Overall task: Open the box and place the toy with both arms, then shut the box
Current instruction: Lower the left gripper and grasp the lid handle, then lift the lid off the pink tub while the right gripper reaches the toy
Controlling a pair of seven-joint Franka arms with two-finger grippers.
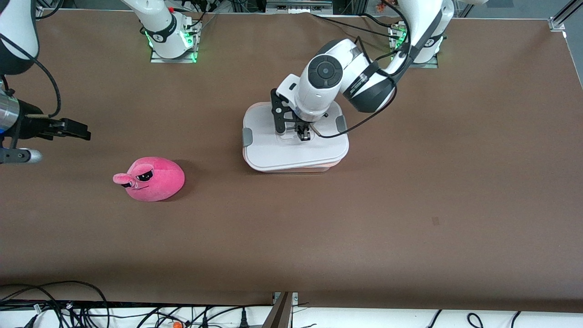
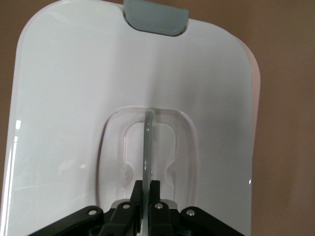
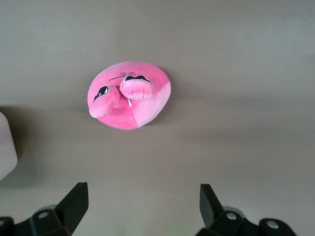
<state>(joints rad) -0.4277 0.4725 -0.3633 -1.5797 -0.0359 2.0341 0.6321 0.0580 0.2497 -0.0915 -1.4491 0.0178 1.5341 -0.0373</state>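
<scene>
The pale pink box (image 1: 319, 166) sits mid-table with its white lid (image 1: 278, 152) on it and grey clips (image 1: 247, 136) at both ends. My left gripper (image 1: 303, 134) is down on the lid's centre, shut on the thin clear handle (image 2: 147, 147) in the recess. The lid (image 2: 74, 98) fills the left wrist view. The hot-pink plush toy (image 1: 152, 178) lies on the table toward the right arm's end, nearer the front camera than the box. My right gripper (image 1: 75, 130) hangs open and empty above the table, beside the toy (image 3: 129, 101), apart from it.
The brown table (image 1: 364, 228) stretches wide around both things. Cables (image 1: 54, 310) run along the table's front edge. The arm bases (image 1: 171, 41) stand at the back edge. A corner of the box (image 3: 6, 147) shows in the right wrist view.
</scene>
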